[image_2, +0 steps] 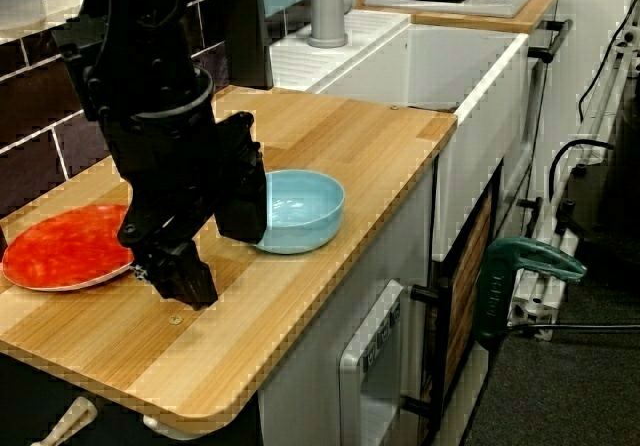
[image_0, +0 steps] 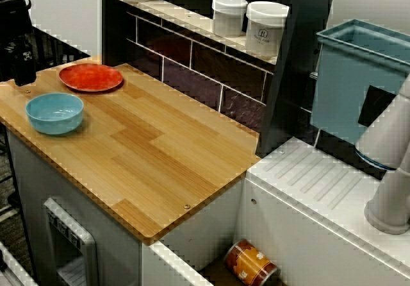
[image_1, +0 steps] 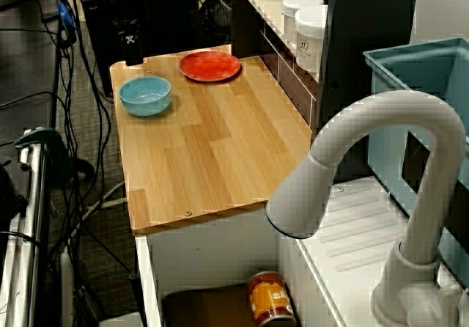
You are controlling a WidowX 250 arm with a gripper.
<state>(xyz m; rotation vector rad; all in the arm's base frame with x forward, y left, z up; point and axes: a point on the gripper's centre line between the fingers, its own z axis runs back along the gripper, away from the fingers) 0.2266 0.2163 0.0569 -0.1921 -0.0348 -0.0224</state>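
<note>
My black gripper (image_2: 190,288) hangs low over the far corner of the wooden counter (image_0: 160,151), its tips just above the wood. Its fingers are wide open with nothing between them. A red plate (image_2: 65,248) lies close on one side of it, against the tiled wall. A light blue bowl (image_2: 300,209) stands empty on the other side, partly hidden by the arm in the view from the counter's end. In the view from the sink side the gripper (image_0: 24,74) is at the left edge, behind the plate (image_0: 91,77) and the bowl (image_0: 55,113).
A white tap (image_1: 381,173) rises beside the ribbed drainboard (image_0: 307,183). An orange tin (image_1: 270,298) lies on its side in the sink. Three white jars (image_0: 266,28) stand on the wall shelf. A blue-grey bin (image_0: 359,74) sits behind the tap. Cables cover the floor (image_1: 66,122).
</note>
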